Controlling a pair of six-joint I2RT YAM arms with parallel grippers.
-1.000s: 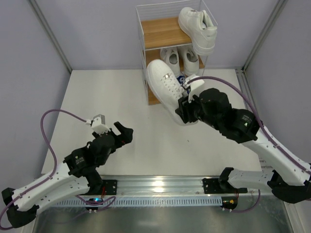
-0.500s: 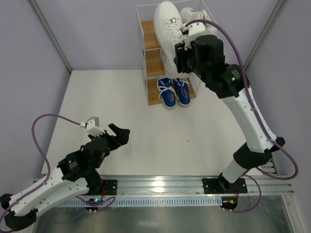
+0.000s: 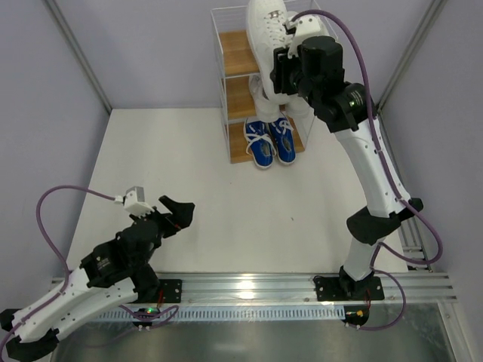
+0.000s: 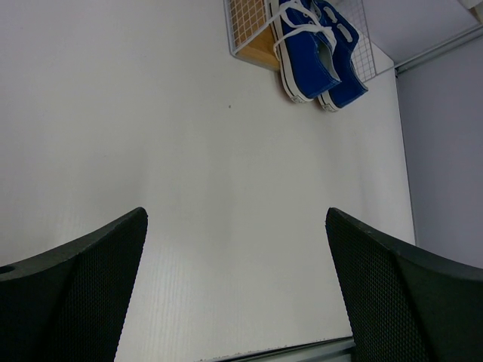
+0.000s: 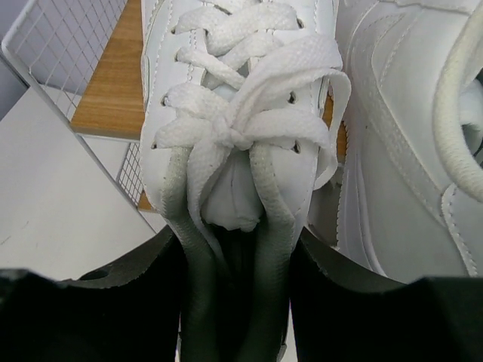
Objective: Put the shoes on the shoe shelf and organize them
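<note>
The shoe shelf (image 3: 232,54) stands at the table's far edge. My right gripper (image 3: 282,66) is raised to its top tier and shut on a white sneaker (image 3: 266,21), held by the heel end over the top board. In the right wrist view the gripper (image 5: 238,253) clamps the sneaker (image 5: 241,83), with a second white sneaker (image 5: 400,151) close on its right. The blue pair (image 3: 270,142) sits on the bottom board and shows in the left wrist view (image 4: 313,49). White shoes on the middle tier (image 3: 259,89) are mostly hidden. My left gripper (image 3: 176,214) is open and empty, low at the near left.
The shelf's wire side (image 5: 68,53) runs just left of the held sneaker. Grey walls and metal posts (image 3: 75,53) enclose the white table (image 3: 173,151). A metal rail (image 3: 249,290) crosses the near edge. A purple cable loops from each arm.
My right arm has carried the white sneaker from in front of the shelf up to the top tier. My left arm has barely moved at the near left.
</note>
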